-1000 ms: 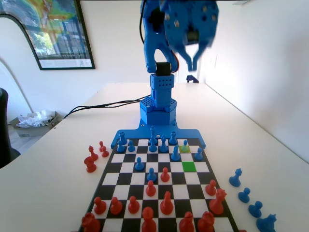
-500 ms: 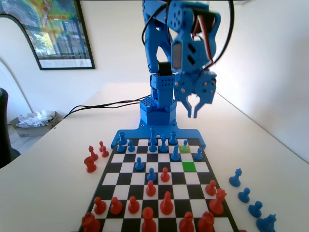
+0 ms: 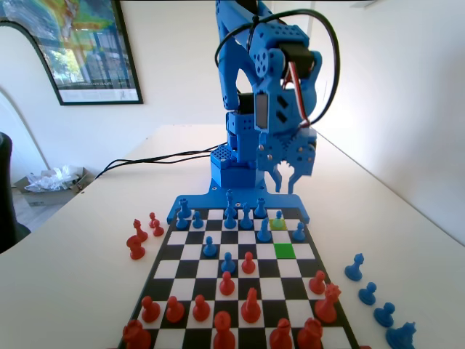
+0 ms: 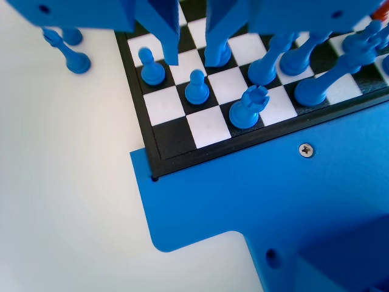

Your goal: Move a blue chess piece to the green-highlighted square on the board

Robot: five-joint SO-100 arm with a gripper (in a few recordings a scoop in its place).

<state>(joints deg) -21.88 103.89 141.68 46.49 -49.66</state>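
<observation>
The hand [image 3: 285, 177] hangs above the far right corner of the board [image 3: 320, 256] in the fixed view, fingertips pointing down with a narrow gap between them, pinching nothing. It is above the pieces, not touching any.

The blue chess piece [image 3: 278, 216] stands on the duller yellow-green square [image 3: 277, 225] in the second row from the blue arm's end. The green-highlighted square [image 3: 284, 250] lies two rows nearer the camera, bare, and well apart from any red piece. Just left of the pawn stands a taller blue piece [image 3: 265, 231]; to its right a blue pawn [image 3: 298, 232] sits near the board's edge. Behind them the back row of blue pieces lines the far edge.

In the wrist view the two fingers [image 4: 164, 30] come down from the top edge over the corner of the board [image 4: 176, 155]. A pawn [image 4: 196, 89] stands just below the gap between them, another pawn [image 4: 151, 68] sits beside the left finger, and a crowned blue piece [image 4: 247, 107] stands near the corner.

On the table [image 3: 87, 276] to the board's right in the fixed view, four blue pieces [image 3: 368, 293] stand in a line; to the left, a few red pieces [image 3: 138, 238] cluster. Red pieces [image 3: 251, 305] fill the near rows.
</observation>
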